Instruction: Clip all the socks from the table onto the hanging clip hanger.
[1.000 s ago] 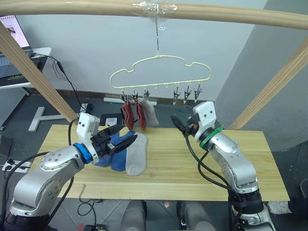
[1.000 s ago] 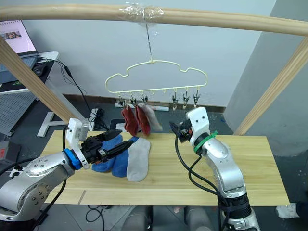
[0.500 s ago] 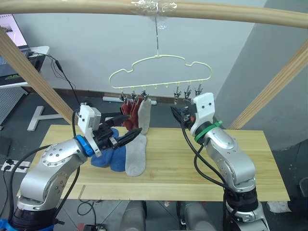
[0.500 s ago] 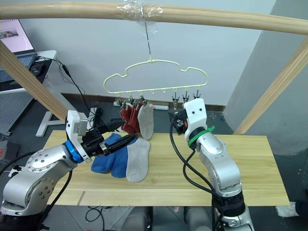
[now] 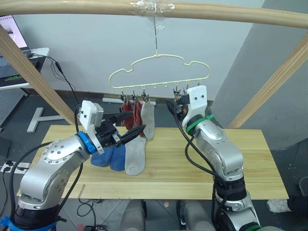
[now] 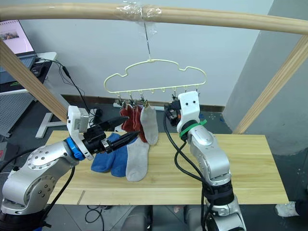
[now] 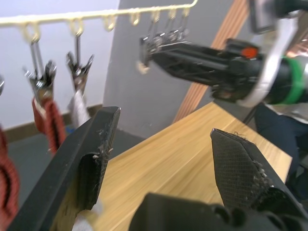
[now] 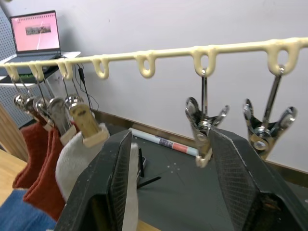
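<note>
Our right wrist view shows what the head views cannot: the spread fingers of the right gripper (image 8: 168, 185) flank a free grey metal clip (image 8: 204, 126) on the pale yellow wire clip hanger (image 5: 159, 72). Two rust red socks (image 6: 129, 118) and one light grey sock (image 6: 149, 124) hang lengthwise down. Near the light wooden table's (image 5: 202, 163) left edge, two blue socks (image 5: 108, 155) and a grey sock (image 5: 135, 153) lie pointing toward its far edge. Our left gripper (image 5: 126, 129) gapes empty above them. A wooden pole frame (image 5: 144, 10) carries the hanger.

Six socks: two rust red (image 5: 130, 113) and one grey (image 5: 147, 119) clipped up, two blue (image 5: 108, 154) and one grey (image 5: 134, 154) on the counter (image 5: 250, 159).
</note>
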Controlling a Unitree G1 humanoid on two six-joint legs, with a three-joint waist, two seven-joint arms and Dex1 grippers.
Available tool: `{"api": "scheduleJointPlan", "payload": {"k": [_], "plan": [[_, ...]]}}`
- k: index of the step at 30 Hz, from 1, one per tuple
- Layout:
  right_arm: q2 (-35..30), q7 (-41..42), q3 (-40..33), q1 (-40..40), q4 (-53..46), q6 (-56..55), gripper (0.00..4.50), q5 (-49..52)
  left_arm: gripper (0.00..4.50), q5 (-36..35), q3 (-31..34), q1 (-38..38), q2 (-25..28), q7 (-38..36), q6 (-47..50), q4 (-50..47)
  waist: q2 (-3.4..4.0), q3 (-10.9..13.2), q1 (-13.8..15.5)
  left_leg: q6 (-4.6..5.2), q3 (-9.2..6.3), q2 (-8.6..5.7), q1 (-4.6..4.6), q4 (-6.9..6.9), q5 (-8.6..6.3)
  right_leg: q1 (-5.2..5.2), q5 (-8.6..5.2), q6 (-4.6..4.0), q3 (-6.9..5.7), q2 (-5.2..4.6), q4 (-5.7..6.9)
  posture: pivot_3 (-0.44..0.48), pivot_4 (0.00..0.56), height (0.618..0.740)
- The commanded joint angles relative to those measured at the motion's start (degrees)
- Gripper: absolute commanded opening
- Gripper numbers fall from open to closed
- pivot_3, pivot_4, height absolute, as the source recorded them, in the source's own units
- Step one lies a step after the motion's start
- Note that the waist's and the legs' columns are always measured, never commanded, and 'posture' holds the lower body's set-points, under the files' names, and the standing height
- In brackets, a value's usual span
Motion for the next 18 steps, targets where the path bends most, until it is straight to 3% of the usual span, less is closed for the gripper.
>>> {"api": "scheduleJointPlan", "payload": {"k": [1, 8, 18], "plan": [[1.2, -0.9, -0.4, -2.1, 0.8, -1.8, 2.61, 0.5, 3.46, -1.5, 1.5, -1.4, -0.2, 0.2, 0.4, -2.4, 0.0, 0.0, 0.0, 0.0, 0.0, 0.0, 0.0, 0.01, 0.0, 0.0, 0.0, 0.0, 0.0, 0.0, 0.01, -0.04, 0.194, 0.74], [1.9, -1.6, -0.2, -3.5, 3.4, -2.6, 2.61, 0.1, 3.46, -1.4, 1.8, -1.7, -0.3, -0.1, 0.6, -2.2, 0.01, 0.0, 0.0, 0.01, 0.0, 0.0, 0.0, 0.0, 0.0, -0.01, 0.0, 0.0, 0.01, 0.01, 0.0, -0.031, 0.201, 0.74], [0.6, -0.2, 0.9, -0.2, -0.7, 0.0, 2.61, 1.0, 3.46, -1.1, 2.4, -0.6, -0.7, -0.6, -0.2, -1.9, 0.01, 0.0, 0.0, 0.02, -0.02, 0.01, 0.0, -0.01, 0.0, 0.0, 0.0, 0.0, 0.01, 0.01, 0.0, -0.028, 0.207, 0.74]]}}
